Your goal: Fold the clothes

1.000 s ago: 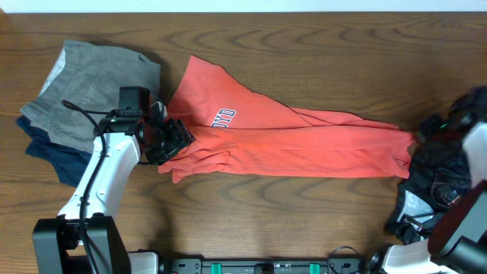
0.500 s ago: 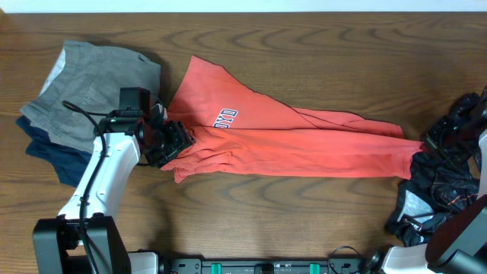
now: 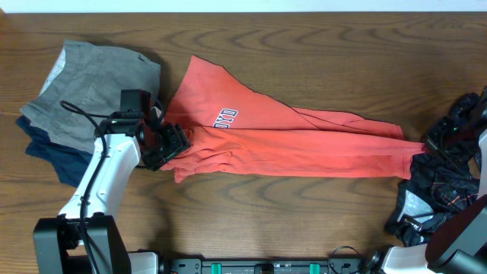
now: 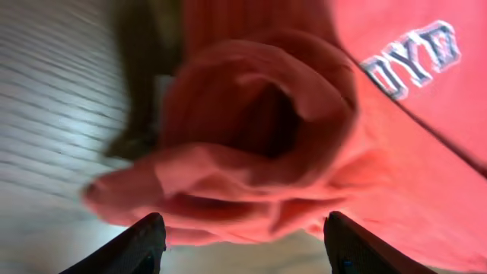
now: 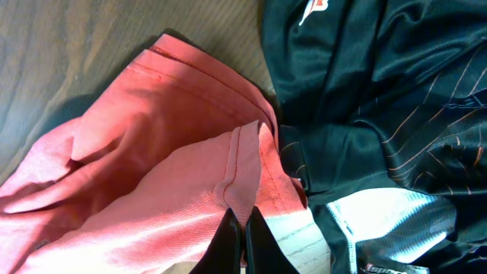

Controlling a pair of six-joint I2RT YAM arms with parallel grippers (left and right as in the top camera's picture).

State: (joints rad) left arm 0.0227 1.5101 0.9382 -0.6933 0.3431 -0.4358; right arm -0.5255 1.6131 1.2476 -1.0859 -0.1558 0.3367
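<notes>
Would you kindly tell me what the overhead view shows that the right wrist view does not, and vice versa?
Only the overhead view shows the grey and navy folded garments, the left end effector at the coral-red cotton T-shirt's bunched end, and its navy-and-white lettering. Only the right wrist view shows the right end effector shut on the stitched hem. Both show that T-shirt, the black patterned garment and the brown wooden table.

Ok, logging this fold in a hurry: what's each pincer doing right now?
Left pincer: open, fingers spread by the bunched end of the red T-shirt, gripping nothing.
Right pincer: closed, pinching the T-shirt's hem.
</notes>
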